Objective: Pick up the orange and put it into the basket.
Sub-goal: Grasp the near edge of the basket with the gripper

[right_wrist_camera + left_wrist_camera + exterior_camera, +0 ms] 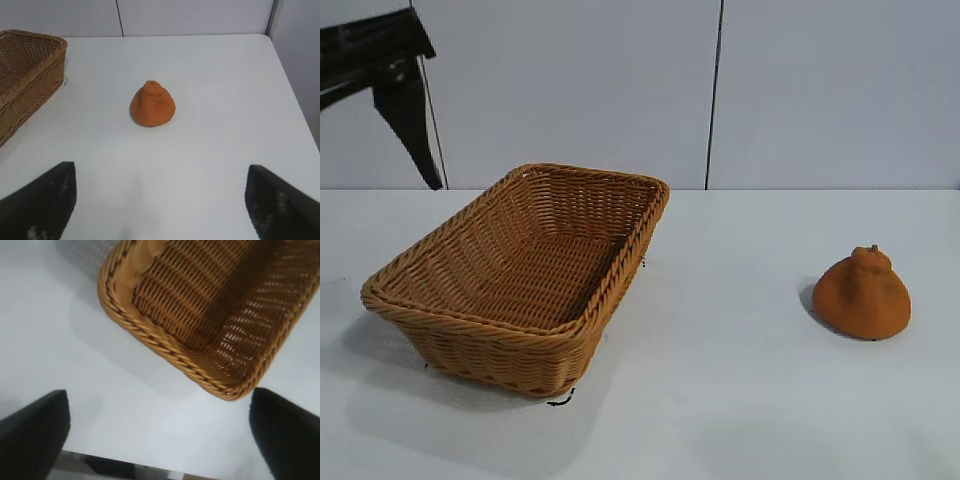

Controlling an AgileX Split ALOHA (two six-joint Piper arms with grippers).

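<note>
**Wrong arm near the basket, orange untouched**

Start at the left: your left gripper point(159, 440) hangs over the table point(720, 400) just beside the basket point(520, 320) corner, fingers point(32, 435) spread wide and holding nothing. If you drop it further here, a finger could catch the braided rim and shove or tip the basket — it is light and sits loose.

The basket is empty.

Over on the right, the orange point(861, 295) rests upright on the table, well apart from the basket. Your right gripper point(160, 200) faces it from a way back, fingers point(40, 200) spread and empty. The risk there is the shape — a wide dome with a knobby top. Close too high and the fingers may slide off the slope and the fruit could roll away; close off-centre and you could nudge it toward the table edge.
</note>
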